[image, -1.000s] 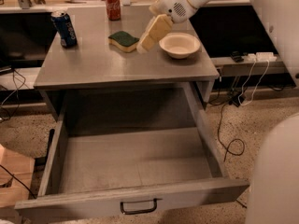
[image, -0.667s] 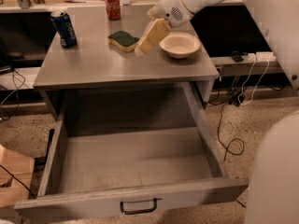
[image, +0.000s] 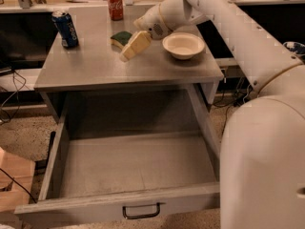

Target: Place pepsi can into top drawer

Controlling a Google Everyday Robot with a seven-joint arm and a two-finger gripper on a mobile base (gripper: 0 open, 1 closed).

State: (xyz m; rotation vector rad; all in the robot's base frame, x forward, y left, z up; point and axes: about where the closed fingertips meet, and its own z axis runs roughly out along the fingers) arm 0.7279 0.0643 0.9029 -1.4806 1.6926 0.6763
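The pepsi can (image: 66, 29), dark blue with white lettering, stands upright at the far left of the grey cabinet top (image: 95, 68). My gripper (image: 127, 55), cream-coloured on the white arm, hovers over the middle of the top. It is to the right of the can and clear of it, and holds nothing. The top drawer (image: 133, 163) is pulled fully open below, with its inside bare. Its front panel carries a black bar handle (image: 141, 213).
A red cola can (image: 114, 4) stands at the back of the top. A green and yellow sponge (image: 121, 37) lies just behind the gripper. A white bowl (image: 183, 45) sits at the right. My white arm and body fill the right side.
My gripper has moved left and a little lower, from beside the bowl to just in front of the sponge, closer to the pepsi can. Nothing else has moved.
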